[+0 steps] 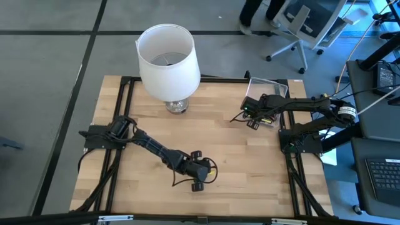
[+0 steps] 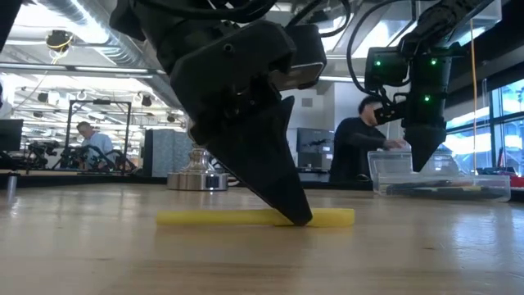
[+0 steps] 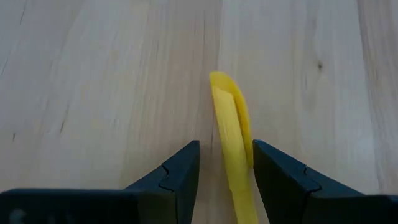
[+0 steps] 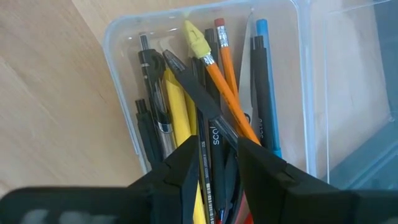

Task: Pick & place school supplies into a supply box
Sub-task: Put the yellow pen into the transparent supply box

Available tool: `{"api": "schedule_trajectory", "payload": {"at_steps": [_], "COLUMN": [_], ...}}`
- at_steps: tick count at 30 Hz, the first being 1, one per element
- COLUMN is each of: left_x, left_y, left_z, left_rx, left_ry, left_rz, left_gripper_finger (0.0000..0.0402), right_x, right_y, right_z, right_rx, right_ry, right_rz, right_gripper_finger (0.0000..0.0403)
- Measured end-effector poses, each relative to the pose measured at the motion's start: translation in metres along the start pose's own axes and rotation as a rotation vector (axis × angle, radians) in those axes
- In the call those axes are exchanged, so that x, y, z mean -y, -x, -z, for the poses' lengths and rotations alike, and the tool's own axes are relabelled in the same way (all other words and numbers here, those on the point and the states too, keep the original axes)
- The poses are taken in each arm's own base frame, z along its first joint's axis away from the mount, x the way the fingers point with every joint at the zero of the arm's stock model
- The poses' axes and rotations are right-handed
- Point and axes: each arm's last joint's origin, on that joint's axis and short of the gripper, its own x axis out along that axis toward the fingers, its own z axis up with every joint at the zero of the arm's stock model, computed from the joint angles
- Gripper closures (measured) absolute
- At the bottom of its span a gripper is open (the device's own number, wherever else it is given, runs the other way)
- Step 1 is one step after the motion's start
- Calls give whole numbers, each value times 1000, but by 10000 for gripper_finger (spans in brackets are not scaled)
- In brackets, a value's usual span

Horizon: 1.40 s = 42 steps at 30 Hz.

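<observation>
the left gripper (image 3: 225, 177) sits low on the wooden table (image 1: 231, 156), fingers parted either side of a yellow highlighter (image 3: 231, 134), not clamped. beyond, the right gripper (image 4: 211, 165), slightly open and empty, hangs over the supply box (image 4: 121, 37) of pens. a white lampshade (image 1: 167, 59) stands behind; people sit in the room.
</observation>
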Motion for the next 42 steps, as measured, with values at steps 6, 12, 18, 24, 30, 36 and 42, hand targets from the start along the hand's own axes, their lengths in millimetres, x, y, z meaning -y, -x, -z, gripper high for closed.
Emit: {"api": "schedule_trajectory", "payload": {"at_steps": [6,12,18,24,30,36,42], "left_x": [-4,-9,-10,-21,-47,-70,-87], "left_y": [0,0,1,16,45,60,74], "left_z": [5,5,4,1,-3,5,15], "left_rx": [-56,-68,-77,-149,-238,-117,139], "left_ry": [-16,-38,-50,-82,-78,-62,-43], "left_rz": [-51,-73,-55,-21,-114,-37,46], "left_gripper_finger": [290,337,364,357,364,360,363], "right_x": [2,6,6,0,-37,-70,-92], "right_y": [2,7,17,35,53,55,46], "right_z": [-2,-7,-14,-26,-38,-37,-24], "right_rx": [15,48,73,132,385,624,756], "right_ry": [-45,-96,-94,-82,98,255,371], "right_rz": [51,134,129,4,-369,-420,-441], "right_gripper_finger": [289,289,289,289,289,289,289]}}
